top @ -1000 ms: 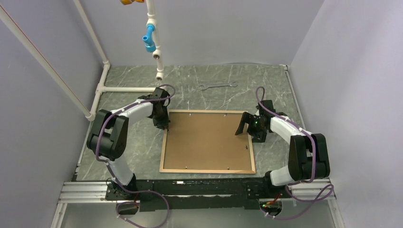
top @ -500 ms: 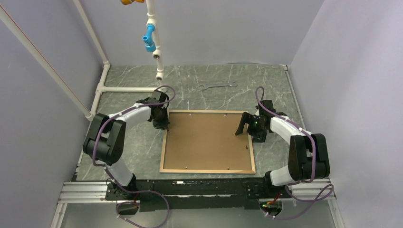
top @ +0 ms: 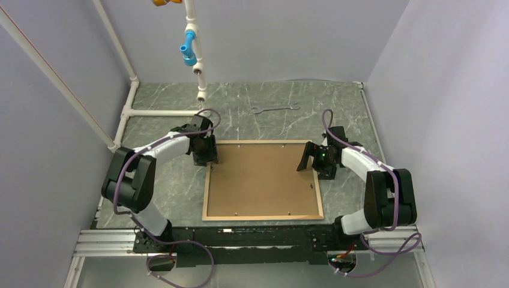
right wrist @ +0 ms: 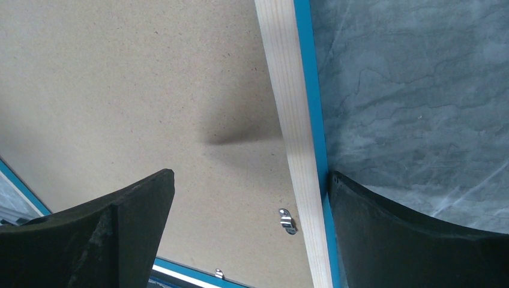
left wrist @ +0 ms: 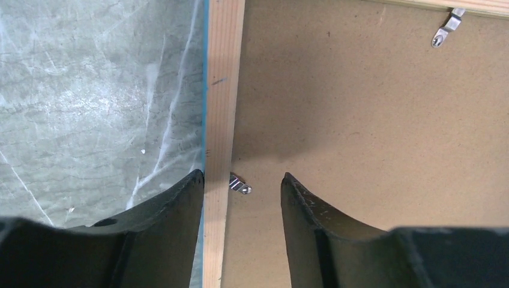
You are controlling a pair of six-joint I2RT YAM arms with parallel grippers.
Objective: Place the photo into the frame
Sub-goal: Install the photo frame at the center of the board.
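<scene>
Frame (top: 262, 216) lay back-up, tan side showing; left gripper (left wrist: 242, 177) straddled its left rail with jaws apart, right gripper (right wrist: 249, 175) gaped wide over the right rail.

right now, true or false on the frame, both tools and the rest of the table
1. The frame lies back up, pale wood showing. True.
2. The photo lies on the backing board. False: only bare brown board shows, no photo.
3. The right tool is open astride the frame's right rail. True.
4. The left tool is shut on the near rail. False: open astride the left rail, by a metal clip.
5. A wrench lies far back, apart from both tools. True.
</scene>
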